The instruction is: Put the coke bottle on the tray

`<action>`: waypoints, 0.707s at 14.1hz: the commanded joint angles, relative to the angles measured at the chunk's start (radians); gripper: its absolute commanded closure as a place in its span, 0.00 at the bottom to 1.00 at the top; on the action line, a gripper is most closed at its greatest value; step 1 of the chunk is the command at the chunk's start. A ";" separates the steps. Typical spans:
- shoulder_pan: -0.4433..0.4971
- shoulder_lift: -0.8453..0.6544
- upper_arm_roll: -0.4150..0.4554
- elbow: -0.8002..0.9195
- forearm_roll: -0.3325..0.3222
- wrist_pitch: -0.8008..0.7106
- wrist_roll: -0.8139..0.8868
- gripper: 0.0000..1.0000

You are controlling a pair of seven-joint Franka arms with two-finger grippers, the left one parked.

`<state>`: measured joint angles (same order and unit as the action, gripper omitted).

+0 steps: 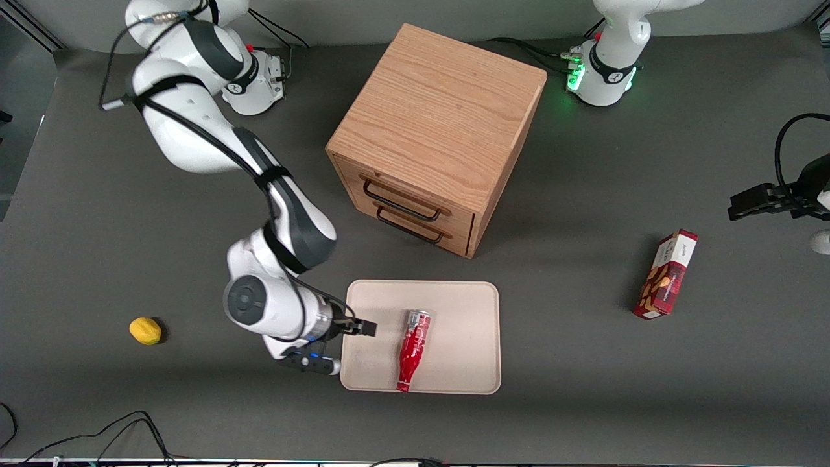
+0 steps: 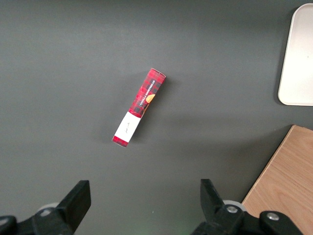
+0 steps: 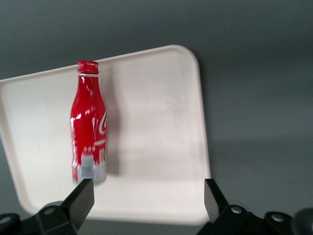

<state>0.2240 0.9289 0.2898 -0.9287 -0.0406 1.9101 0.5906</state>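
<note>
Dark grey matting covers the table (image 1: 583,402), on which a tray (image 1: 463,305) is placed in front of a wooden cabinet (image 1: 434,130). On the tray a bottle (image 1: 413,350) is seen lying down. Beside it the gripper (image 3: 149,196) is held with fingers (image 3: 83,196) spread apart, holding nothing.

Red coke bottle (image 1: 414,350), pale beige tray (image 1: 467,311)
</note>
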 commanded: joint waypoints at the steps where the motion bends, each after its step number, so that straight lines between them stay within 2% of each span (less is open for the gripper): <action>1: -0.020 -0.230 -0.073 -0.085 -0.015 -0.184 0.008 0.00; 4: -0.054 -0.414 -0.151 -0.088 -0.002 -0.409 0.000 0.00; 6: -0.064 -0.554 -0.204 -0.099 0.001 -0.578 -0.076 0.00; 8: -0.080 -0.709 -0.266 -0.189 0.033 -0.644 -0.153 0.00; 10: -0.074 -0.903 -0.360 -0.414 0.100 -0.610 -0.181 0.00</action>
<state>0.1476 0.2579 0.0084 -1.0358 -0.0046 1.2483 0.4552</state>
